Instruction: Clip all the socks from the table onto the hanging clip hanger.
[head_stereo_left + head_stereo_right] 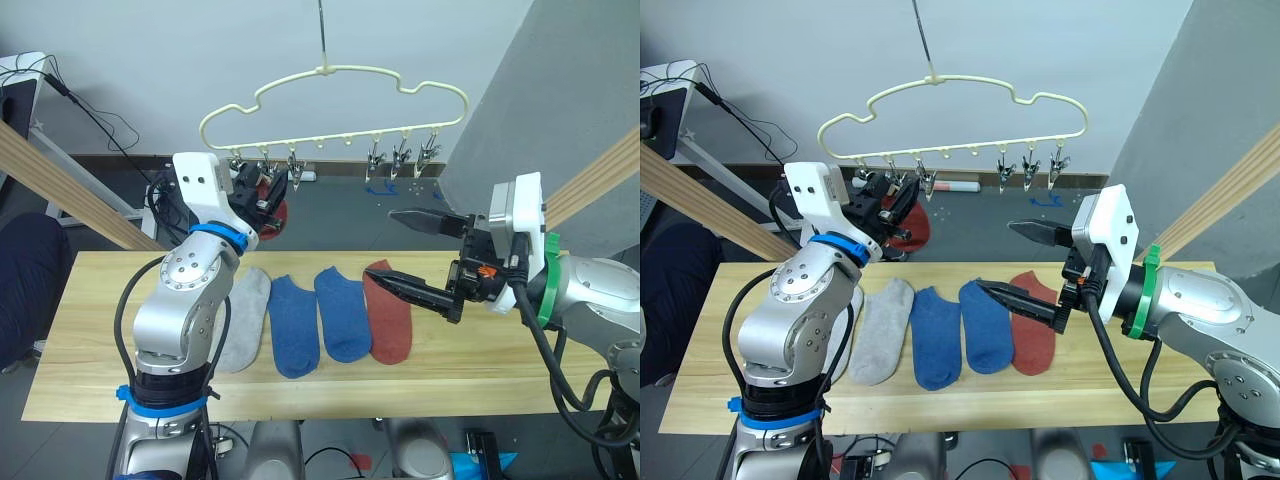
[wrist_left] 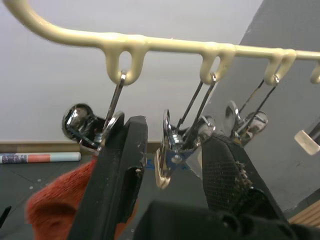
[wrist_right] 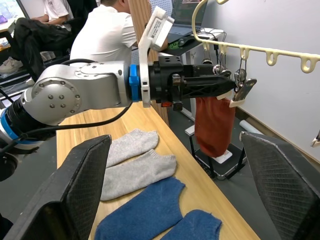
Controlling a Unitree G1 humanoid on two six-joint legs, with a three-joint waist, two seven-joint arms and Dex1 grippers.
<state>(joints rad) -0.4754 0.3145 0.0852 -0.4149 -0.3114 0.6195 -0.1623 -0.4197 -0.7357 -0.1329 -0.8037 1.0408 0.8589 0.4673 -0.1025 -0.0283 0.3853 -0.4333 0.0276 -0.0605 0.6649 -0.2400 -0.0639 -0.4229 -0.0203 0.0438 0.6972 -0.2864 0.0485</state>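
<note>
My left gripper (image 2: 172,170) brackets a clip (image 2: 167,150) on the hanger (image 1: 335,72), not clenched; right gripper (image 1: 405,250) open, empty; next, fetch the red sock (image 1: 388,320).

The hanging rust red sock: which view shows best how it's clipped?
The right wrist view: the rust red sock hangs full length from a clip beside the left gripper. The left wrist view catches a blurred corner; the eye views glimpse it behind the arm.

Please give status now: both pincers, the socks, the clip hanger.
Left pincer around a clip on clip hanger, red sock hanging there. Right pincer open, empty, above table socks. Nothing in the way.
</note>
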